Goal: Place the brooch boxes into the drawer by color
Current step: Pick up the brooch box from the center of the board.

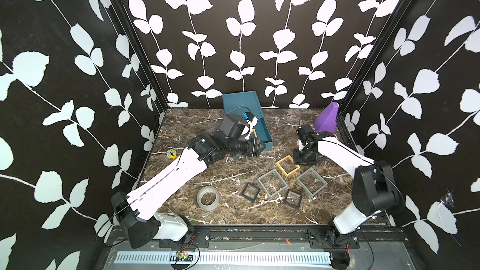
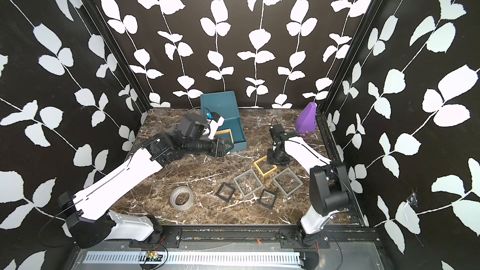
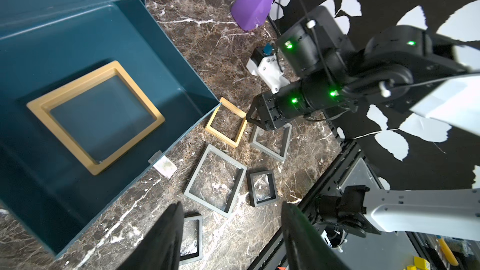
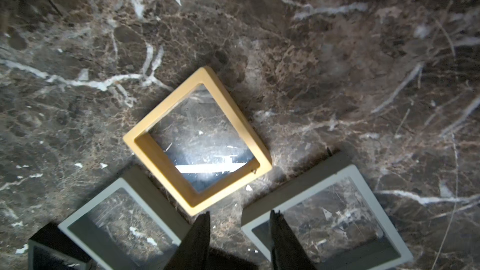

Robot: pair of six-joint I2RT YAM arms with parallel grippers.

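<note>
Just beyond the right pincer (image 4: 239, 214) — yellow brooch box (image 4: 197, 138).

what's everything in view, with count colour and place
drawer chest: 1, teal, table back, one drawer open
yellow brooch boxes: 2, yellow, one in open drawer, one on table
grey brooch boxes: 2, grey, on table flanking loose yellow one
black brooch boxes: 2, black, table, nearest front
tape roll: 1, clear, front left
wedge: 1, purple, back right
small round item: 1, yellow, left edge
table: 1, brown marble
left gripper: 1, black, open, empty, by open drawer
right gripper: 1, black, open, empty, by loose yellow box
</note>
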